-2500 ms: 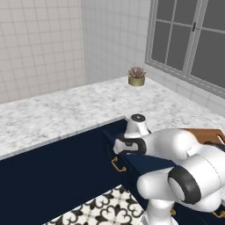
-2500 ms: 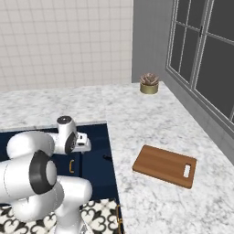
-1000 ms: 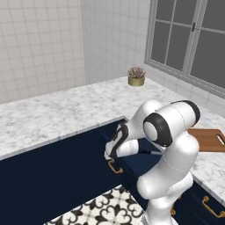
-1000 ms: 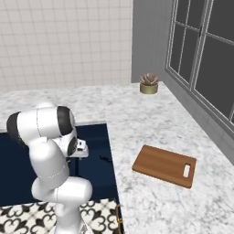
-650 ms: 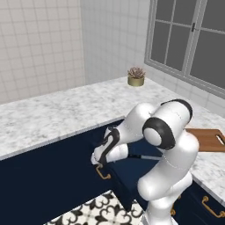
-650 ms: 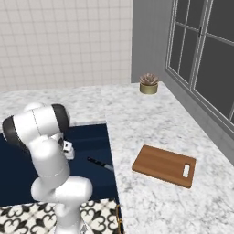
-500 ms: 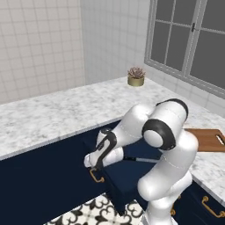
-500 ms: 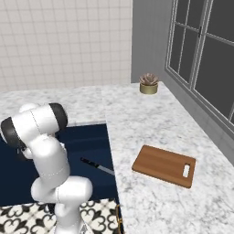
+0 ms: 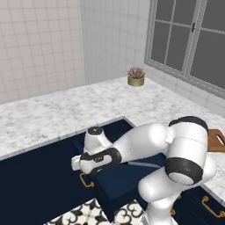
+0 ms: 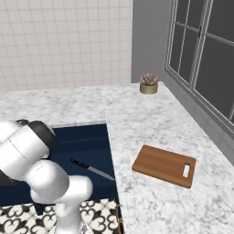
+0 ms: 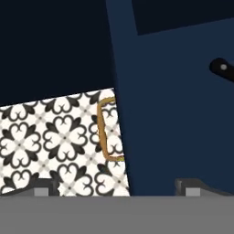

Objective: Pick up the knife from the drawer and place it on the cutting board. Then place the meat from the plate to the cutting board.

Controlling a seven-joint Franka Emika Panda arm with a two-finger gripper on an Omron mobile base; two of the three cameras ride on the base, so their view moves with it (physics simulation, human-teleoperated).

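Note:
The navy drawer [image 10: 87, 151] stands pulled out under the marble counter, its small brass handle [image 11: 107, 130] on the front. Inside lies the knife [image 10: 91, 169], black handle away from the counter edge, blade pointing toward it; the handle's end [image 11: 222, 68] also shows from the hand. My gripper [image 11: 119, 188] is open, hanging over the drawer's front edge with nothing between its fingertips [image 11: 194, 185]. The hand [image 9: 93, 161] sits just above the handle [image 9: 85, 180]. The reddish-brown cutting board [image 10: 165, 165] lies on the counter to the right. The meat and the plate are out of view.
A small potted succulent [image 10: 148, 84] stands at the back of the counter by the window. Patterned black-and-white floor tiles [image 11: 55, 141] lie below the drawer front. A lower cabinet's brass handle [image 9: 211, 207] shows at the right.
The drawer has slid further out, and my hand moved with its front, out from the counter. The knife, mostly hidden before, now lies in full sight. The jaws stayed open.

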